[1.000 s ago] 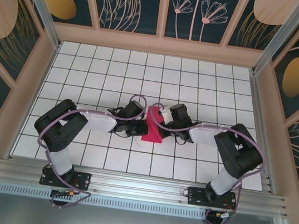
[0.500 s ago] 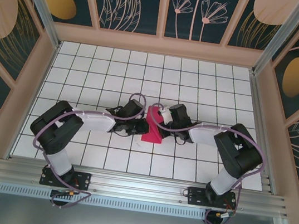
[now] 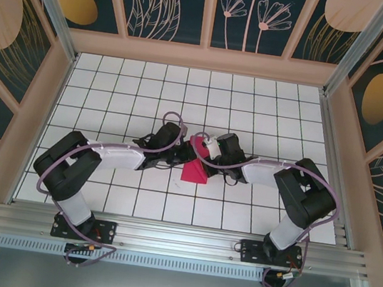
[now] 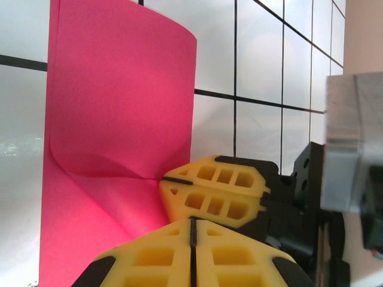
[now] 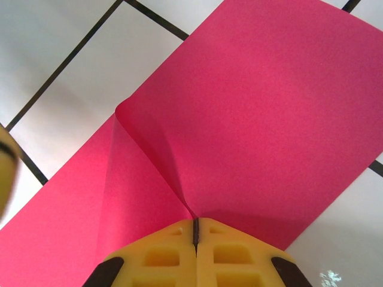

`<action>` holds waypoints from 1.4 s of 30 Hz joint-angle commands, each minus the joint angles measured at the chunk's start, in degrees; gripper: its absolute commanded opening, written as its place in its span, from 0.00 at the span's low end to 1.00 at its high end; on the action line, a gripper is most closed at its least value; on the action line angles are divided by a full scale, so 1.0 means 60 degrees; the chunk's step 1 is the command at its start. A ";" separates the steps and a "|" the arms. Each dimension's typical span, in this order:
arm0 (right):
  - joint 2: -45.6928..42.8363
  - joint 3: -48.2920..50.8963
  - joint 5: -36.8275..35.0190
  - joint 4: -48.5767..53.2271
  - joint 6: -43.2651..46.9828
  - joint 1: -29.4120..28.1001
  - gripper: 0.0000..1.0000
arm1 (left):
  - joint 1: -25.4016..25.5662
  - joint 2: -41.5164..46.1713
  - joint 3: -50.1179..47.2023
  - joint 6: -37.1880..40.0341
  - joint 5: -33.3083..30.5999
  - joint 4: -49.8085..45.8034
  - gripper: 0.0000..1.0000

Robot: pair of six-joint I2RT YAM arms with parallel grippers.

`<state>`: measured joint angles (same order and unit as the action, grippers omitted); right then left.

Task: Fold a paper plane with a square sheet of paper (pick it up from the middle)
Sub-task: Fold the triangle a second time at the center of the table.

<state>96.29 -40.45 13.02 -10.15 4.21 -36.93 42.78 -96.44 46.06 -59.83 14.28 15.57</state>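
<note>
The square sheet of paper (image 3: 195, 171) is a creased magenta-pink shape on the white grid, between my two grippers. In the right wrist view, the paper (image 5: 269, 101) has a raised fold running straight into my right gripper (image 5: 195, 222), which is shut on that ridge. In the left wrist view, the paper (image 4: 114, 101) lies left of my left gripper (image 4: 192, 222). Its yellow jaws are pressed together with no pink visible between them, just under the right gripper's fingers (image 4: 215, 194). From above, the left gripper (image 3: 184, 154) and right gripper (image 3: 203, 150) almost touch over the paper's middle.
The white tiled table (image 3: 113, 88) stretches around the paper on every side. Patterned wall panels (image 3: 17, 52) enclose the left, back and right. An aluminium rail (image 3: 177, 241) with both arm bases runs along the near edge.
My left arm has reached further right and up, bringing its gripper close against the right gripper over the paper's middle. The right gripper and the paper have stayed put.
</note>
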 commanded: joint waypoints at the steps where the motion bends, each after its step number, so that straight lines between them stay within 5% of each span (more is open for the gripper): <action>1: 0.0168 0.0105 -0.0104 -0.0066 0.0104 -0.0093 0.00 | 0.0032 -0.0444 -0.0001 -0.0479 -0.0057 0.0744 0.11; 42: 0.0340 -0.0096 0.0001 -0.0139 -0.0144 0.0064 0.00 | 0.0046 -0.1680 -0.0331 -0.0801 -0.0066 0.1161 0.14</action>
<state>96.55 -40.47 13.10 -10.52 3.97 -36.84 42.78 -105.49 44.97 -64.45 14.09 21.54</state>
